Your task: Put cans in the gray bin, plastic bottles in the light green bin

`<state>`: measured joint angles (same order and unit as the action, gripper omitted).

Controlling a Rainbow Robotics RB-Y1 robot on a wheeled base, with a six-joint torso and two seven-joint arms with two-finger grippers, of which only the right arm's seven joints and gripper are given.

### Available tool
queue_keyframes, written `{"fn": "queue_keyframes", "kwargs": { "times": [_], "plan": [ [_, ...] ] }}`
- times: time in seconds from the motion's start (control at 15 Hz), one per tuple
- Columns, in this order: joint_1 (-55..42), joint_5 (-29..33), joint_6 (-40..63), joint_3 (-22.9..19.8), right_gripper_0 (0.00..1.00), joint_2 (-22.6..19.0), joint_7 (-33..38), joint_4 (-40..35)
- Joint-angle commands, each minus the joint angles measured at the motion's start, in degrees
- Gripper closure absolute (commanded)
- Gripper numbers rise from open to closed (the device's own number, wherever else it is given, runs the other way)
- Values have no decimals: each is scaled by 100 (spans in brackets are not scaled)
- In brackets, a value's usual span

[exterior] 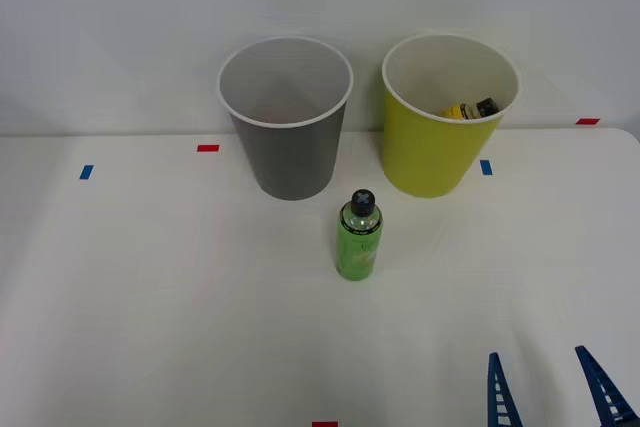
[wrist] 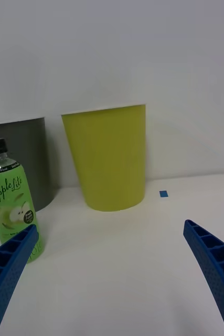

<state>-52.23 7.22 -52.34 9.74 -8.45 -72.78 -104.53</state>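
While the tool (exterior: 548,392) hangs spread, green bottle (exterior: 359,237) upright before gray bin (exterior: 290,152), yellow bottle (exterior: 470,109) inside light green bin (exterior: 430,157)

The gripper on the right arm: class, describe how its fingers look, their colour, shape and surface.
The right gripper has two bright blue fingers. Each is long and wedge-shaped, tapering to a narrow tip. Their sides are ribbed, with a row of small open cells like a ladder. In the front view the same gripper shows as two slim blue pointed strips with the same ribbing.
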Motion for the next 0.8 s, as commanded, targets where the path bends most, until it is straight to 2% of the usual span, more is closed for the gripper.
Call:
{"fn": "queue_keyframes", "kwargs": {
  "times": [0.07, 0.27, 0.33, 0.67, 0.8],
  "plan": [
    [-217, -476, -110, 204, 4, -69, -878, 46],
    [196, -1285, -1077, 600, 4, 168, -1898, 1066],
    [459, -1390, -1393, 661, 4, 212, -2038, 1496],
    [565, -1162, -1393, 635, 4, -227, -2170, 1532],
    [451, -1258, -1393, 802, 4, -306, -2750, 1426]
  ]
}}
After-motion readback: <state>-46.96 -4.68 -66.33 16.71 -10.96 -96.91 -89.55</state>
